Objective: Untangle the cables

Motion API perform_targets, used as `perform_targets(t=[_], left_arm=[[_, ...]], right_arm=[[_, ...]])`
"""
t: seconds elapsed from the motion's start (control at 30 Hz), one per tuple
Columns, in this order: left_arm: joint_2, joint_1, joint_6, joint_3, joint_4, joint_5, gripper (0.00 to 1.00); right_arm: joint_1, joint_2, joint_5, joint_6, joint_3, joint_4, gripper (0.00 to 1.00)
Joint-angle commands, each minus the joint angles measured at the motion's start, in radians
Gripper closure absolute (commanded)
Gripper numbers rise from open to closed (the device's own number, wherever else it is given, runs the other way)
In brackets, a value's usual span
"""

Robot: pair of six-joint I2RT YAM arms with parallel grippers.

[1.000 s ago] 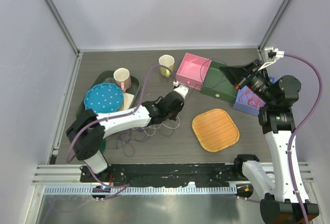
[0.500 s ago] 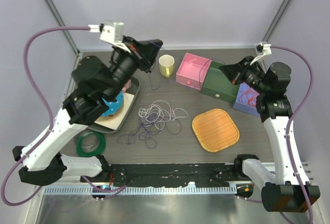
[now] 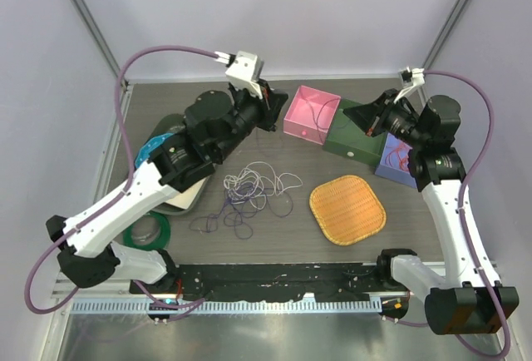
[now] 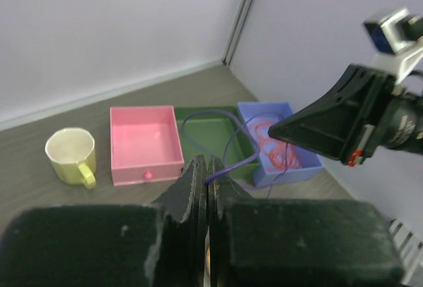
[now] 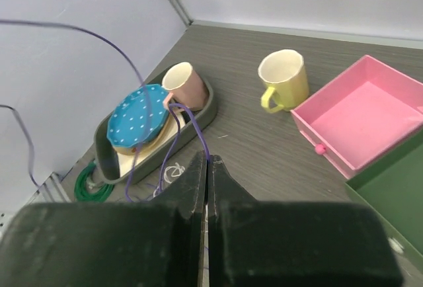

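A robotics lab: a boxed-in test cell.

Plain white panels (image 3: 266,12) close off the upper half of the overhead view, joined by bare aluminium posts (image 3: 88,20) that run in from the top corners. Two white-and-black arms, left (image 3: 141,190) and right (image 3: 453,220), are bolted to a metal rail (image 3: 274,304) along the bottom edge and trail thick mauve hoses (image 3: 166,48). The grey wood-grain surface (image 3: 283,236) in the middle carries a staged mix of props: a pink box (image 3: 312,113), a green box (image 3: 353,140), a blue box (image 3: 399,161), a woven mat (image 3: 347,209), a yellow cup (image 4: 69,151) and loose cables (image 3: 253,186).
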Motion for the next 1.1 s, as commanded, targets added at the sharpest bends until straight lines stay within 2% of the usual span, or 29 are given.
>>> perform_targets(t=[0.0,0.17,0.23,0.3,0.4,0.43,0.6,0.63,0.77,0.87,0.97,1.07], left_arm=[[0.03,0.0,-0.026,-0.044,0.01,-0.016,1.0],[0.058,0.0,-0.145,-0.084,0.02,-0.065,1.0],[0.054,0.0,-0.269,-0.127,0.012,-0.129,1.0],[0.04,0.0,-0.326,-0.165,0.012,-0.179,1.0],[0.009,0.0,-0.44,-0.295,0.068,-0.147,1.0],[-0.014,0.0,-0.464,-0.382,0.095,-0.128,1.0],[-0.074,0.0,-0.576,-0.567,0.19,-0.126,1.0],[-0.087,0.0,-0.586,-0.587,0.193,-0.134,1.0],[-0.112,0.0,-0.626,-0.663,0.21,-0.13,1.0],[-0.118,0.0,-0.665,-0.686,0.218,-0.13,1.0],[-0.115,0.0,-0.707,-0.702,0.224,-0.122,1.0],[-0.112,0.0,-0.75,-0.711,0.218,-0.12,1.0]], right_arm=[[0.07,-0.005,-0.093,-0.04,0.028,0.07,0.99],[0.24,0.032,-0.067,-0.114,0.046,0.03,0.99],[0.277,0.052,-0.066,-0.099,0.023,0.067,0.99],[0.329,0.066,-0.058,-0.068,-0.03,0.123,0.99],[0.406,0.067,0.018,0.019,-0.148,0.29,0.99],[0.425,0.07,0.037,0.041,-0.179,0.33,0.99],[0.514,0.089,0.166,0.053,-0.299,0.388,0.98],[0.532,0.092,0.169,0.055,-0.314,0.398,0.93],[0.567,0.124,0.163,0.064,-0.386,0.452,0.89],[0.599,0.148,0.166,0.078,-0.435,0.524,0.8],[0.633,0.164,0.157,0.075,-0.449,0.591,0.77],[0.661,0.191,0.157,0.072,-0.459,0.645,0.69]])
